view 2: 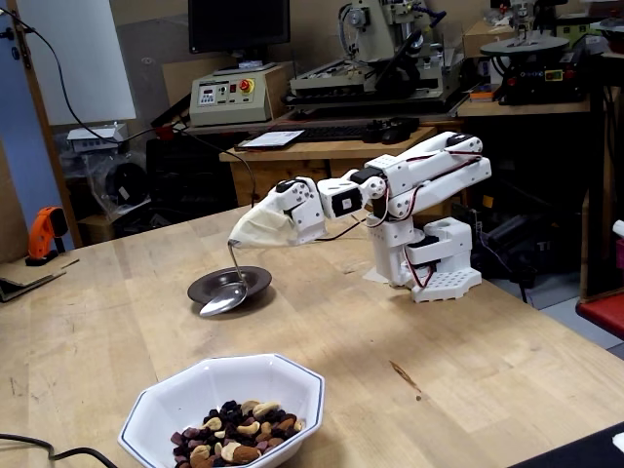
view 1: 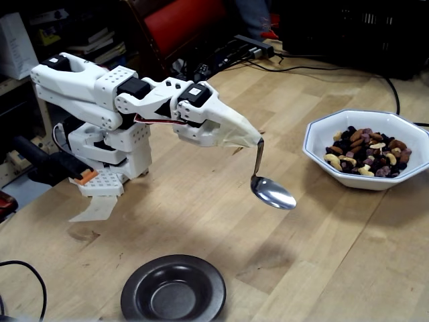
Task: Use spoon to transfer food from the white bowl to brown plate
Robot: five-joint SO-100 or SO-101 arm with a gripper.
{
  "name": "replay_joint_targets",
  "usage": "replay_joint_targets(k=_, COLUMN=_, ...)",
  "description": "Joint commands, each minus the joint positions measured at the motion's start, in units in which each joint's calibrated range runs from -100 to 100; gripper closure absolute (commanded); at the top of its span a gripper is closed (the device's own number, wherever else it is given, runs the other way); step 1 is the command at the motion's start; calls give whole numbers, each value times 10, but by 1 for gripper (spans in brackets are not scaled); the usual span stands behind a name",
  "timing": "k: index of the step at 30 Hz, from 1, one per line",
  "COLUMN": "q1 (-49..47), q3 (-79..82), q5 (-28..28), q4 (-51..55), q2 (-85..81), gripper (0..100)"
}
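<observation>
Worktop (view 1: 221, 221): pale wood planks, seen in both fixed views.

Arm (view 1: 127, 100): white, folded low, reaching toward 3 o'clock in a fixed view (view 2: 409, 185).

Bowl (view 1: 367, 149): white, eight-sided, blue-edged, at 3 o'clock in a fixed view; at 6 o'clock in a fixed view (view 2: 226, 409).

Plate (view 1: 173, 292): dark, round, bare in its centre, at 6 o'clock.

Tool (view 1: 258, 142): wrapped in pale covering; its fingers are pressed together.

Spoon (view 1: 271, 191): handle fixed at tool tip, hanging above worktop between bowl and plate, apart from both, holding nothing visible.

Food (view 1: 367, 153): cashews, almonds, dark fruit, all in bowl.
</observation>
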Motion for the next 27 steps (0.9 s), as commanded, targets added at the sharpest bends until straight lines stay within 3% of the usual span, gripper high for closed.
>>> replay_joint_targets(k=1, q1=-5, q3=-18, q5=-23, q4=-15, q2=2, gripper=96)
replay_joint_targets(k=10, q1=-5, q3=-96, q5=-36, q4=-14, q2=15, gripper=96)
replay_joint_targets(k=16, q1=-5, q3=-106, q5=-36, q4=-24, q2=129, gripper=96)
replay_joint_targets(k=27, q1=-5, q3=-107, q5=-35, q4=-337, q2=362, gripper=96)
